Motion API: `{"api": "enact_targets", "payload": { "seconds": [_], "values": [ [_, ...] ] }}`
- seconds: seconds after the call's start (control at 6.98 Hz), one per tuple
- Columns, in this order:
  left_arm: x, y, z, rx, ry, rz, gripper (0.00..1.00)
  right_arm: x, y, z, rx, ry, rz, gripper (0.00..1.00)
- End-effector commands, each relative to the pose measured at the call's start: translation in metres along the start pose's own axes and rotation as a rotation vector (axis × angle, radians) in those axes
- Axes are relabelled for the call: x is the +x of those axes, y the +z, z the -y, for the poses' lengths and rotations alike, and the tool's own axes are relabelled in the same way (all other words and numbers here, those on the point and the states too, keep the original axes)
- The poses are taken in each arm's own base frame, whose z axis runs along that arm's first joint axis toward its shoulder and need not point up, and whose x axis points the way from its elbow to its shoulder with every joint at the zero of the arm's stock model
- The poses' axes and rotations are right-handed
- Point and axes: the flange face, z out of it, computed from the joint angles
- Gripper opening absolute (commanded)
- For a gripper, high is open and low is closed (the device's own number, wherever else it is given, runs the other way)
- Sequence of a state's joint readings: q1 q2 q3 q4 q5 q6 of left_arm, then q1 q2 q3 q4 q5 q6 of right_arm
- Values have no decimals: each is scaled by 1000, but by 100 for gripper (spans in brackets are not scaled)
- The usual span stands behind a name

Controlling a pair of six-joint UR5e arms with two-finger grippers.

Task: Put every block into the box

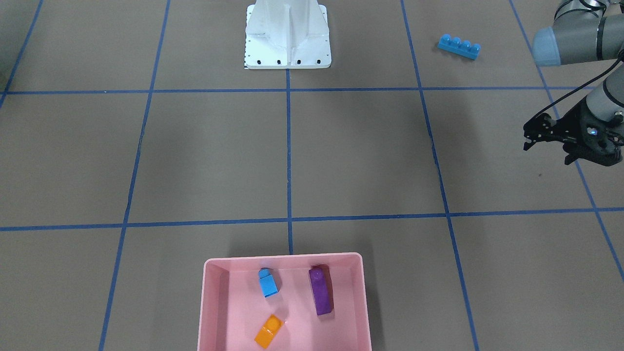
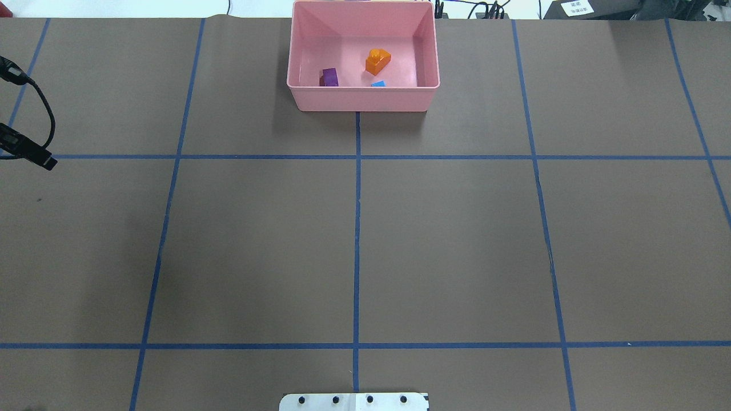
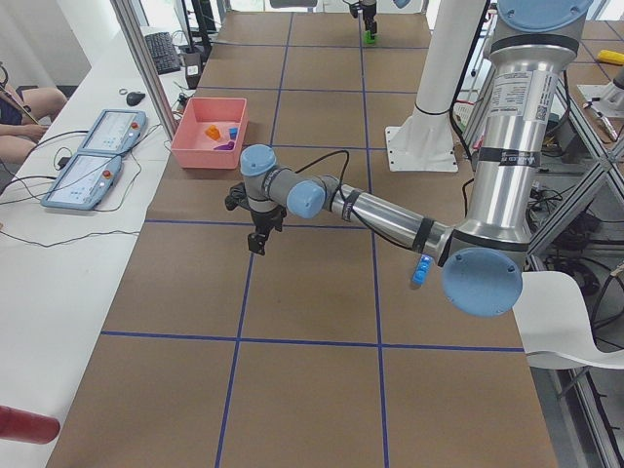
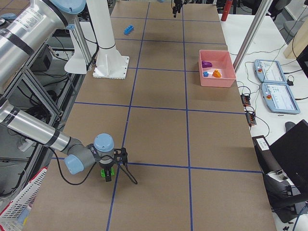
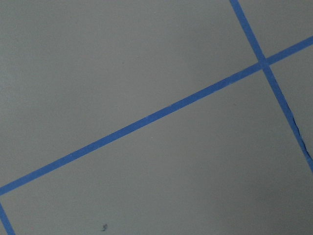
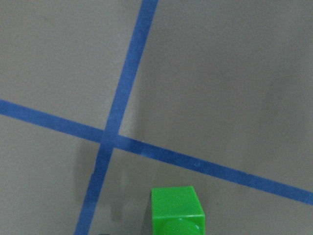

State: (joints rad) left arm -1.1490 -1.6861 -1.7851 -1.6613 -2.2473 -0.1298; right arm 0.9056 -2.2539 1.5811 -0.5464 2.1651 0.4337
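Bricks of three colours are seen lying inside the pink box: the small blue brick, the purple brick and the orange brick, each apart from the others. Two are not yet boxed. The long blue brick is found on the tabletop near the white robot base, and the green brick is seen far from the box, right at the right pincer. A drop short of the rim is to be feared on so long a carry if the green brick is gripped off-centre. Whether the right pincer is closed on it cannot be told. The left pincer is held over bare tabletop with nothing in it; it is wide open.
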Motion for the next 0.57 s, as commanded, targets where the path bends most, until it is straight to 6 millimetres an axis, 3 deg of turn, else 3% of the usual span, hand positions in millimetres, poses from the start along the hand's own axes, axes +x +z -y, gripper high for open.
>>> {"api": "enact_targets", "payload": {
  "seconds": [0.0,0.29,0.43],
  "values": [
    [1,-1,-3,1,0,0,100,0,1,-1,3,-17,-15,0],
    [1,-2,-2,2,1,0,100,-9,-9,4,27,-28,-6,0],
    [3,-4,-2,6,4,-2,100,-21,-24,10,57,-38,13,0]
  ]
}}
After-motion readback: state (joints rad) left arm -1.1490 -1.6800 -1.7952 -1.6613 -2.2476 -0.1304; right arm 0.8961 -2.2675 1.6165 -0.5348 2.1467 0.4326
